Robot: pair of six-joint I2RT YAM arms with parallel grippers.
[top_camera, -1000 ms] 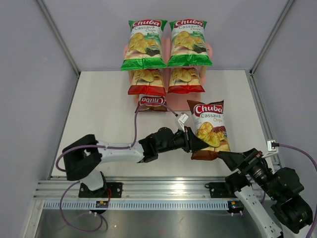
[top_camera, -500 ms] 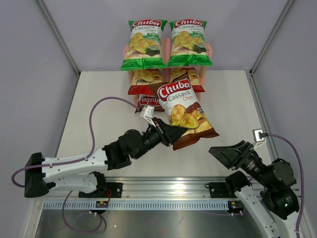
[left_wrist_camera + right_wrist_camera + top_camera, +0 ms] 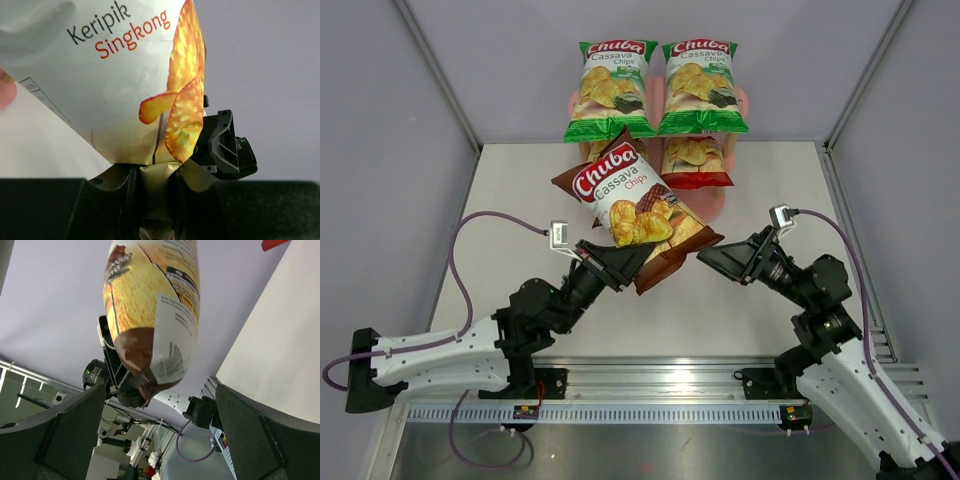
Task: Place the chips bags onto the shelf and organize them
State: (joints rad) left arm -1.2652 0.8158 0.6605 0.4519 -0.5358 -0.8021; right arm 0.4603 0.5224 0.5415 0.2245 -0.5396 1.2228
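Shelf [image 3: 713, 203] top has two green bags [image 3: 611, 88]; one red bag [image 3: 695, 160] shows below. Left gripper [image 3: 638, 262] pinches one brown bag [image 3: 635, 205], now moved up to the shelf front. Right gripper [image 3: 705, 258] stays wide open.

Brown bag [image 3: 115, 65] top cut off by frame, shelf [image 3: 712, 202] largely hidden

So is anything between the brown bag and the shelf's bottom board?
Nothing visible. The brown bag, in the left gripper, hangs by the bottom board; the open right gripper sits off to the side.
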